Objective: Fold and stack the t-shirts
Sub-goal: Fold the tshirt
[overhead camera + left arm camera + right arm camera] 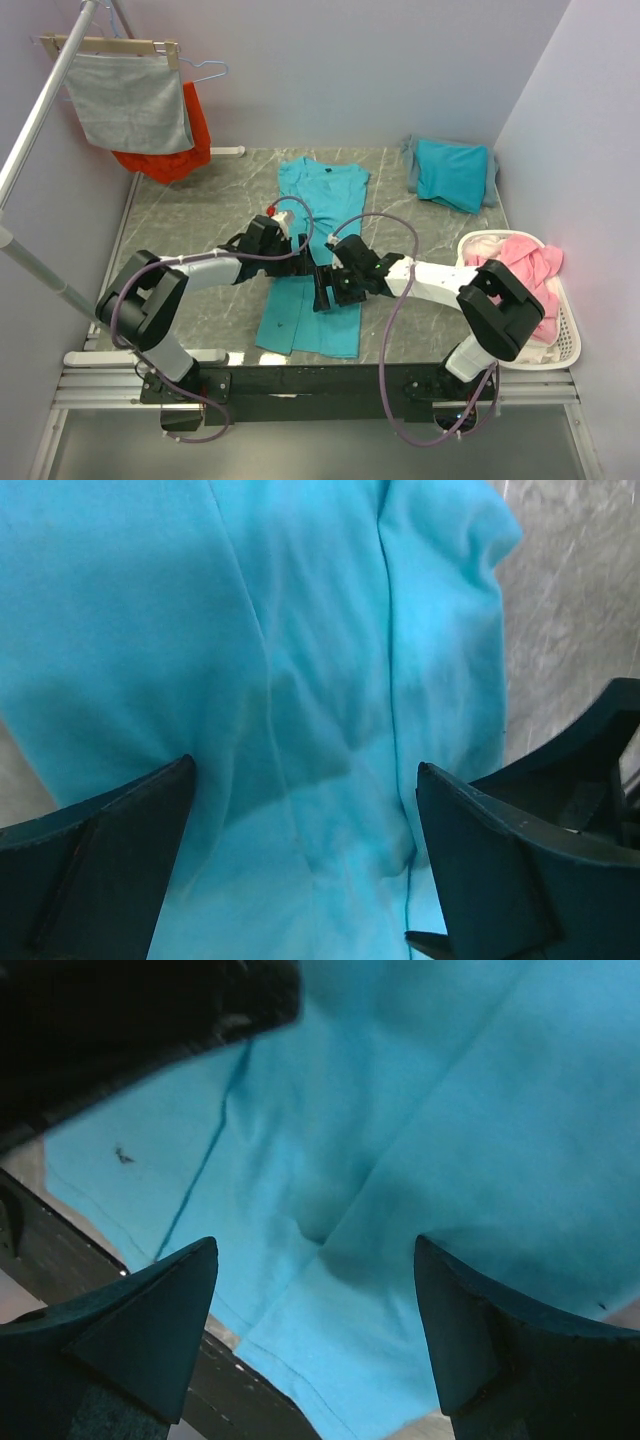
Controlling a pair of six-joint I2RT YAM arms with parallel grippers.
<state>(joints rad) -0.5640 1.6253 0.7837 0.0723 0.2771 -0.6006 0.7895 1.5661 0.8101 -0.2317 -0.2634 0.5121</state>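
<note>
- Centre of bench (180, 220): t-shirt (300, 325) laid lengthwise in a narrow strip, hem close to near edge, collar far.
- Left gripper (305, 770) and right gripper (316, 1245) low over its middle, close together; both jaws spread, pinching nothing.
- Risk: catching only the top layer, so the strip slides apart; crowded wrists likely to bump.
- Right: basket (570, 345) of pink laundry (525, 262), beside the right arm.
- Far right: folded t-shirt (455, 172), probable stacking spot.
- Far left: grey cloth (130, 100) and orange-red garment (190, 145) hanging, not in the way.

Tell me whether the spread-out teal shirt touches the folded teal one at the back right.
Apart. The top view shows a strip of bare table between the spread-out shirt and the folded shirt.
</note>
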